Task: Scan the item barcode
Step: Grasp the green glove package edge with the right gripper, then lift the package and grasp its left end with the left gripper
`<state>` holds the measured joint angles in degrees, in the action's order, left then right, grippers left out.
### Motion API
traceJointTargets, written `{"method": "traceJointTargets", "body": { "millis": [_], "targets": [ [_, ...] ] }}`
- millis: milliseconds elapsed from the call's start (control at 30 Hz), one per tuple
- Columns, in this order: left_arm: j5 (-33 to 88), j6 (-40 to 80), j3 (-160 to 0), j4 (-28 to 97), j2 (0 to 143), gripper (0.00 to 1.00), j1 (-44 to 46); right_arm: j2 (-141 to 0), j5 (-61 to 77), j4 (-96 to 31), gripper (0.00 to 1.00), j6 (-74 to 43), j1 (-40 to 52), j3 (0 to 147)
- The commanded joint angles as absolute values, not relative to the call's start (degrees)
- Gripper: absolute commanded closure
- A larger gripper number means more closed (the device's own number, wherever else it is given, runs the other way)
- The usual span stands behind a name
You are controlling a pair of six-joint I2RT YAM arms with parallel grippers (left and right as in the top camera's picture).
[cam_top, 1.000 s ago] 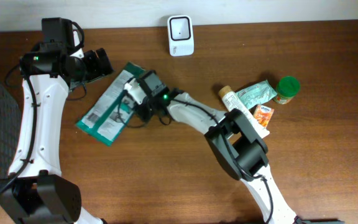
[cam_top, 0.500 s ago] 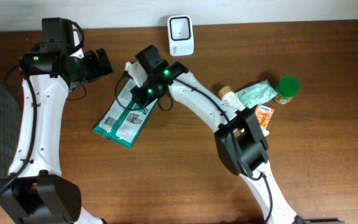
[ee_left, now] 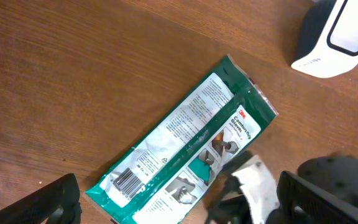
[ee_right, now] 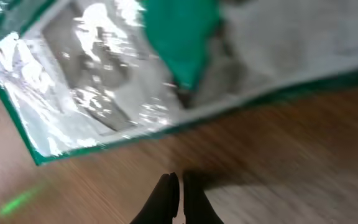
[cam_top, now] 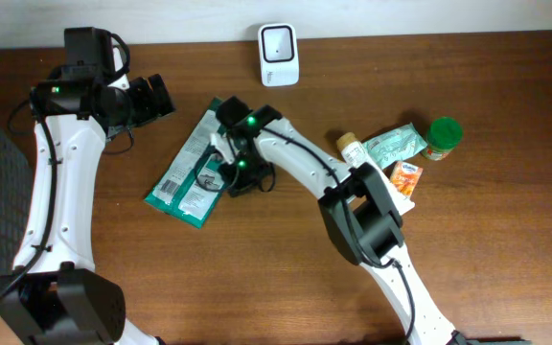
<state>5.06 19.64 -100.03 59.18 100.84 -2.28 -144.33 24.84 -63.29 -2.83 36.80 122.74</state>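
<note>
beside the closed, empty right gripper, the flat green-and-white plastic packet seems light, floppy; pinch an edge; left gripper wide.

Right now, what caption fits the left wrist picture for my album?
Green packet lying flat on the wooden table, barcode facing up, white scanner in the top corner.

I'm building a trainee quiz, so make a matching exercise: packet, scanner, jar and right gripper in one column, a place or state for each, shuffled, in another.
1 packet
2 scanner
3 jar
4 right gripper

A shut, beside the packet
B flat, barcode up
C green lid, right end of table
D white, at the back edge

Pairs: 1-B, 2-D, 3-C, 4-A
</note>
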Motion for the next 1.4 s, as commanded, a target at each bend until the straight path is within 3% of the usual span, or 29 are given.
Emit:
{"method": "traceJointTargets", "body": {
  "millis": [0,133,267,400,433,500,533,667,800,833,900,1100,1233,1367],
  "targets": [
    [4.6,19.2,-100.1,59.3,101.1,0.01,-2.4,-143.1,23.8,-65.4,0.86,-2.6,33.8,124.3],
    [4.9,19.4,-100.1,58.3,101.1,0.01,-2.4,-140.6,23.9,-65.8,0.76,-2.0,30.3,129.2],
    [4.9,19.6,-100.1,59.0,101.1,0.01,-2.4,-141.1,27.6,-62.5,0.75,-1.7,32.6,130.8],
    [5.1,19.7,-100.0,59.5,101.2,0.01,-2.4,-141.6,14.8,-49.4,0.75,1.6,34.5,130.7],
    [5.0,21.7,-99.4,59.5,101.3,0.03,-2.4,-142.1,14.3,-44.9,0.75,3.0,34.4,130.7],
    [1.7,28.4,-97.6,60.3,101.3,0.2,-2.4,-143.9,13.8,-38.2,0.75,4.1,34.3,130.7],
    [-0.9,35.8,-95.9,61.7,101.3,0.18,-2.5,-145.2,11.9,-34.5,0.75,4.1,34.3,130.7],
    [2.0,38.0,-91.0,62.0,101.3,0.23,-2.7,-148.5,11.5,-28.5,0.75,4.1,33.6,130.7],
    [4.4,38.2,-80.5,59.3,101.3,0.66,-2.7,-149.4,11.6,-27.9,0.79,4.0,32.2,130.7],
    [5.5,38.3,-78.3,57.5,101.3,0.81,-2.7,-149.4,11.6,-28.3,0.81,4.1,32.2,130.7],
    [8.0,40.1,-72.6,53.2,101.3,0.96,-2.7,-149.6,11.5,-28.2,0.82,4.1,32.3,130.7],
    [11.2,40.8,-57.8,32.8,101.3,1.0,-1.3,-152.1,13.5,-28.3,0.83,4.1,32.4,130.7],
    [8.5,40.7,-56.2,28.1,101.3,0.99,0.3,-152.2,13.4,-30.2,0.85,4.1,32.5,130.7],
    [3.5,40.7,-56.2,26.5,101.3,0.96,0.3,-152.1,13.2,-42.9,0.86,3.8,32.4,130.7]
  ]
}}
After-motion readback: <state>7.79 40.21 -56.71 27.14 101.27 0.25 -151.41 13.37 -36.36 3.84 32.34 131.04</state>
